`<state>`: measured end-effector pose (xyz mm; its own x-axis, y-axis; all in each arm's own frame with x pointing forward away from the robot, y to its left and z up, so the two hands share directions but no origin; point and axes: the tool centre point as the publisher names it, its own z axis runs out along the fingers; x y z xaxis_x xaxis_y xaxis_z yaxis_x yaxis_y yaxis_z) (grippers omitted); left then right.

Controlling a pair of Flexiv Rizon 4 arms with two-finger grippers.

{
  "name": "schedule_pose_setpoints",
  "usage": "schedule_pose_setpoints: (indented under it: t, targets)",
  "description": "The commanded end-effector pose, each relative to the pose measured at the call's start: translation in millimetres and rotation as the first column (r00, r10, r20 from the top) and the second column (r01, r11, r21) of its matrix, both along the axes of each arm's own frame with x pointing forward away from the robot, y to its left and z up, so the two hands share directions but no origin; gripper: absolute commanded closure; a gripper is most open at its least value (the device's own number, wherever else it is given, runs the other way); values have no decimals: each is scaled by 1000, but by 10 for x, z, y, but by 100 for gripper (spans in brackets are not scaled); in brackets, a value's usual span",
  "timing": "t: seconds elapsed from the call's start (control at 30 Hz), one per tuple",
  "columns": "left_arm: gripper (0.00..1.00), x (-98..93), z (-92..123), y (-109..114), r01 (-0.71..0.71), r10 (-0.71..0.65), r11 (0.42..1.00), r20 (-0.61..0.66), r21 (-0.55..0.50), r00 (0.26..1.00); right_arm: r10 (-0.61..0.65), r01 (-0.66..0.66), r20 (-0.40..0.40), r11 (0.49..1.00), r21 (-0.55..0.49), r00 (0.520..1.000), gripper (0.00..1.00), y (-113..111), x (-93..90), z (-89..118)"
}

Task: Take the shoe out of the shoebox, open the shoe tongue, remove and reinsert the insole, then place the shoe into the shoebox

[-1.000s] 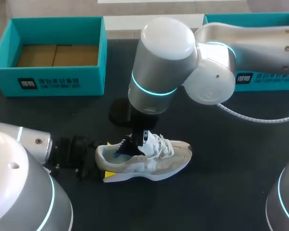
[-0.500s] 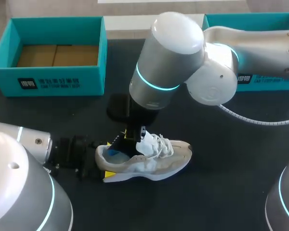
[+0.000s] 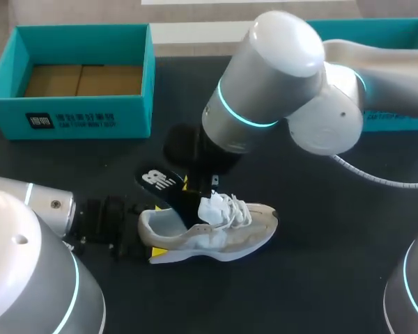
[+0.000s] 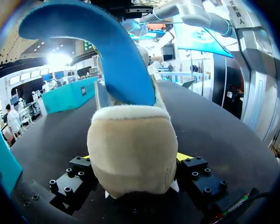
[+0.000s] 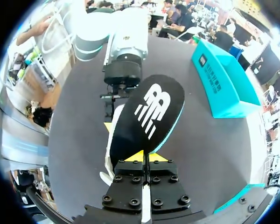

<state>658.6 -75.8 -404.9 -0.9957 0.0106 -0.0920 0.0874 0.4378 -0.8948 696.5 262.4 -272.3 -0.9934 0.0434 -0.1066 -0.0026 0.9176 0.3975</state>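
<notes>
A beige and white shoe [image 3: 219, 228] lies on its sole on the dark table, toe to the right. My left gripper [image 3: 152, 240] holds its heel [image 4: 130, 149] from both sides, its yellow tips just showing beside it. The insole [image 3: 159, 179], black with a white logo on top and blue underneath [image 4: 98, 46], sticks up out of the shoe's opening, its front part still inside. My right gripper [image 5: 144, 157] is shut on the insole's [image 5: 149, 112] side edge, just above the tongue and laces [image 3: 226, 207].
An open teal shoebox [image 3: 76, 118] with a brown bottom stands at the back left. A second teal box [image 3: 404, 31] stands at the back right, partly behind my right arm. My right arm's big joint [image 3: 265, 76] hangs over the table's middle.
My right arm has risen and swung back, drawing the insole partly out of the shoe's opening. The left gripper and the shoe have stayed put.
</notes>
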Motion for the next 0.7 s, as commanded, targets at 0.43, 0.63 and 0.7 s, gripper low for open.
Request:
schedule_pose_setpoints:
  t: [0.43,0.63,0.7]
  targets:
    - [100,-9,-18,-8,-1,1,1000,1,2,1000,136,-130,-95,989,68,986,100,244,-139,-218]
    - [100,-9,-18,-8,-1,1,1000,1,2,1000,165,-158,-116,985,72,979,100,314,-149,-282]
    - [100,-9,-18,-8,-1,1,1000,1,2,1000,166,-158,-119,985,72,979,100,314,-141,-298]
